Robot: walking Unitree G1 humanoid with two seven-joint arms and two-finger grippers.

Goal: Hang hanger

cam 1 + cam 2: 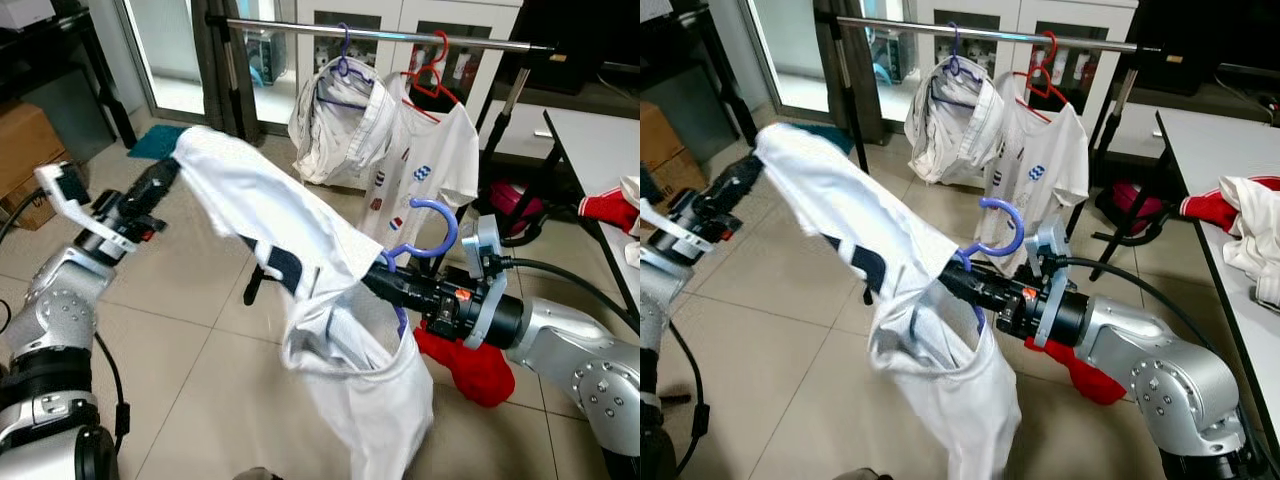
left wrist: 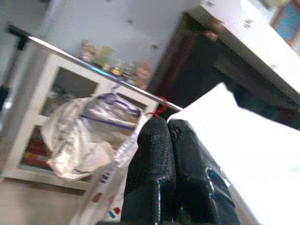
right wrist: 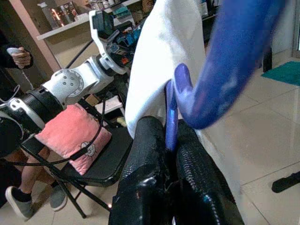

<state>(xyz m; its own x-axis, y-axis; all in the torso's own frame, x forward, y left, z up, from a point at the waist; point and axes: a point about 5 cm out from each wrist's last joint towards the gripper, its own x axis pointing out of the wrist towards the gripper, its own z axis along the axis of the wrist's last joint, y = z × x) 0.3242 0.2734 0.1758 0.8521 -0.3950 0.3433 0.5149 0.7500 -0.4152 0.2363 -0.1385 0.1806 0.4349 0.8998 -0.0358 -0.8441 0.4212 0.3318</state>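
head stereo downward, wrist cameras close

Tiled floor (image 1: 200, 300) w/ red cloth (image 1: 478, 368), teal mat (image 1: 158, 142).

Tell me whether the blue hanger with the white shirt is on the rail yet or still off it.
Off the rail. The blue hanger sits clamped in the right claw, hook up, well below the rail, white shirt draped between both claws.

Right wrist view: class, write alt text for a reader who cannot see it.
The right tool is shut on a blue hanger carrying a white shirt. Beyond, the left arm holds the shirt's far end above a pink cushion on a chair.
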